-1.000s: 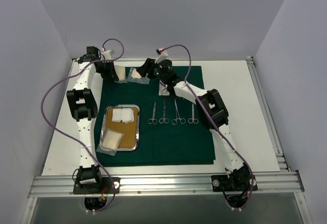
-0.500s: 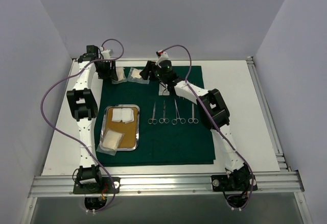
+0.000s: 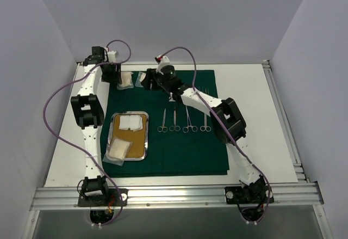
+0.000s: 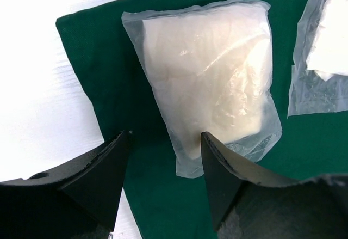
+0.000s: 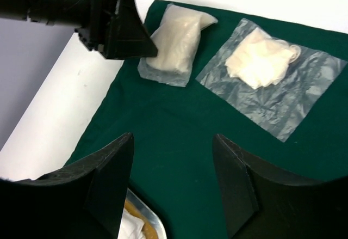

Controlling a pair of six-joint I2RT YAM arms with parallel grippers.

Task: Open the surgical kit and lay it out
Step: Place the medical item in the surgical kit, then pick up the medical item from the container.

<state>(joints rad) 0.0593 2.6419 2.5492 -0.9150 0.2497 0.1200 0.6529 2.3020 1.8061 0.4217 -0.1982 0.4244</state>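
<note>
The dark green cloth (image 3: 179,152) lies spread flat. On its left stands the steel tray (image 3: 148,135) with a tan liner and white gauze (image 3: 130,122). Scissors and forceps (image 3: 184,120) lie in a row at the middle. A cream packet (image 4: 209,75) rests on the cloth's far left corner, beside a clear gauze packet (image 5: 269,67). My left gripper (image 4: 166,135) is open, its fingers astride the cream packet's near end. The right gripper (image 5: 174,138) hangs open over bare cloth, just short of both packets.
Another packet (image 3: 117,151) overhangs the tray's near left corner. White table (image 3: 255,114) borders the cloth, with grey walls on three sides. The left arm's black fingers (image 5: 117,26) show at the top left of the right wrist view, close to the right gripper.
My left gripper has opened and let go of the cream packet, which now lies on the cloth. The right arm has swung left towards the two packets.
</note>
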